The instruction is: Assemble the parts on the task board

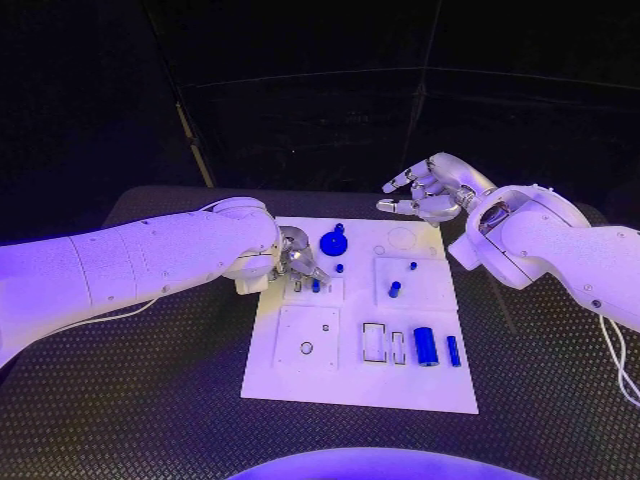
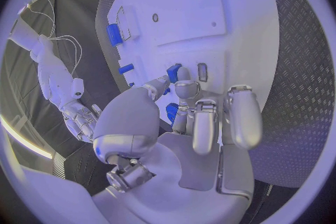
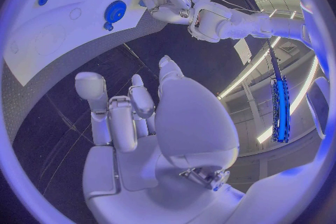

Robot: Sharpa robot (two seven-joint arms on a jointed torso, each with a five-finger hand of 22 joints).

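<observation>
White task board (image 1: 352,385) at the middle of the black table (image 1: 147,400), with blue parts scattered over it.

In the head view a blue gear (image 1: 333,241) sits near the board's upper edge, a small blue peg (image 1: 394,289) stands mid-board, and a blue cylinder (image 1: 425,346) lies lower right. The left hand (image 1: 294,262) hovers over the board's upper left; the left wrist view shows its fingertips (image 2: 183,74) beside a small blue part (image 2: 173,73), though whether they grip it I cannot tell. The right hand (image 1: 425,190) hovers above the board's upper right corner, fingers loosely spread, holding nothing, as the right wrist view confirms.
</observation>
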